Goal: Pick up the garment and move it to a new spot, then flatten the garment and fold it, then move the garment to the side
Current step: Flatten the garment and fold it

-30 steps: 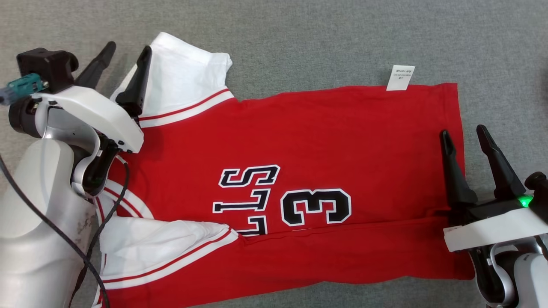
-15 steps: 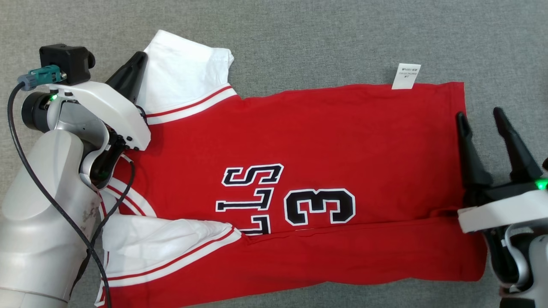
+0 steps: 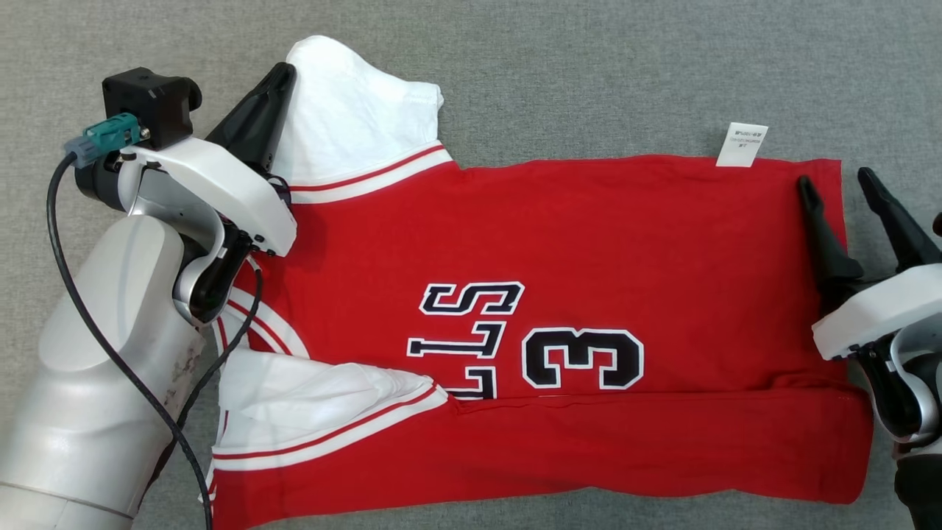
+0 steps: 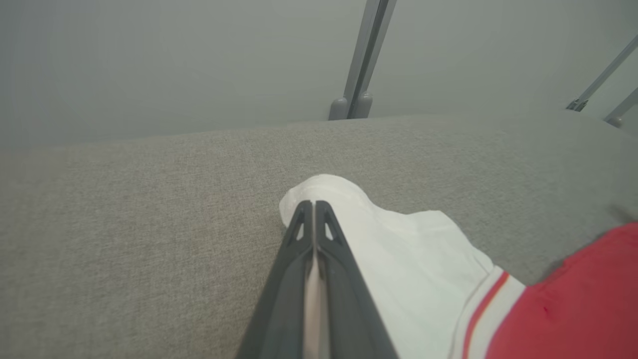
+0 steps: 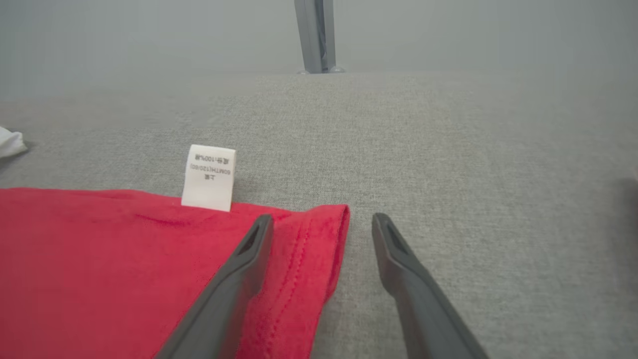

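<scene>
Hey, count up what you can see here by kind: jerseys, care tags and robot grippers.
Jerseys: 1, the red jersey
Care tags: 1, the white care tag on its far edge
Grippers: 2, the left gripper shut on a white sleeve, the right gripper open
Total: 4

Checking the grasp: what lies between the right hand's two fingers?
In the right wrist view, the red hem corner of the jersey and a strip of bare grey surface.
</scene>
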Motion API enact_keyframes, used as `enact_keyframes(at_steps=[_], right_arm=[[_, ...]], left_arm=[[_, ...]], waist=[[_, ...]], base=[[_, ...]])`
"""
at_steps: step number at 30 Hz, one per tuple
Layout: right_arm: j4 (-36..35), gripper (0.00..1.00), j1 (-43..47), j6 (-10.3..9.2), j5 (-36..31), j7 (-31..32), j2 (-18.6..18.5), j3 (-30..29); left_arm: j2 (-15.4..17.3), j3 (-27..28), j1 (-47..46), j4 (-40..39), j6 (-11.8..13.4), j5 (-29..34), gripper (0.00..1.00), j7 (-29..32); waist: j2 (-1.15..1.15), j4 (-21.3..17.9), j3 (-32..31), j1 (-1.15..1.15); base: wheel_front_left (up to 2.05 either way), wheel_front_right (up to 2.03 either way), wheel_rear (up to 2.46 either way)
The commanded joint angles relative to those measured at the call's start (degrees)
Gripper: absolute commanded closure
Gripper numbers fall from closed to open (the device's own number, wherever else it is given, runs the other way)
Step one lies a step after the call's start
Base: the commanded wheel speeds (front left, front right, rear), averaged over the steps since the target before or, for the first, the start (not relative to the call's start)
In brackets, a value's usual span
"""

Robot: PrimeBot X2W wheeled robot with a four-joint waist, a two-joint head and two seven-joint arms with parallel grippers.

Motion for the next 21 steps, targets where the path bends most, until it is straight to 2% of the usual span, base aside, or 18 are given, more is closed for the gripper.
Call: enact_keyframes(at_steps=[1,2,3,4,5,13,21], right_arm=[[0.99,0.00,-0.83,-0.01,0.95,0.97,-0.52,0.31],[1.69,0.11,-1.03,-0.01,1.58,1.37,-0.85,0.76],[1.69,0.11,-1.03,-0.01,1.58,1.37,-0.85,0.76],[2.27,0.30,-1.48,-0.01,1.93,1.65,-1.34,0.97],[3.23,1.00,-2.08,0.00,3.45,2.61,-1.57,1.97],[2.18,1.00,-5.01,-0.01,7.36,1.52,-3.32,2.37],[0.04,1.00,-3.96,-0.01,9.32,1.52,-4.18,1.13]], left_arm=[[0.16,-0.27,0.02,-0.10,-0.07,-0.47,1.00,-0.63],[0.21,-0.47,0.22,-0.14,-0.07,-0.60,1.00,-0.93],[0.21,-0.47,0.22,-0.14,-0.07,-0.60,1.00,-0.93],[0.17,-0.58,0.38,-0.33,-0.07,-0.71,1.00,-1.53],[0.45,-0.81,0.66,-0.54,-0.07,-0.70,1.00,-2.55],[1.79,-0.36,1.09,-3.72,0.38,0.29,1.00,-7.46],[3.09,-0.39,3.48,-10.46,2.08,1.24,1.00,-8.62]], waist=[[0.00,0.21,-0.26,0.00],[0.00,0.30,-0.40,0.00],[0.00,0.30,-0.40,0.00],[0.00,0.40,-0.52,0.00],[0.00,0.58,-0.76,0.00],[0.00,1.24,-1.82,0.00],[0.00,2.28,-3.45,0.00]], base=[[0.00,0.00,0.00],[0.00,0.00,0.00],[0.00,0.00,0.00],[0.00,0.00,0.00],[0.00,0.00,0.00],[0.00,0.00,0.00],[0.00,0.00,0.00]])
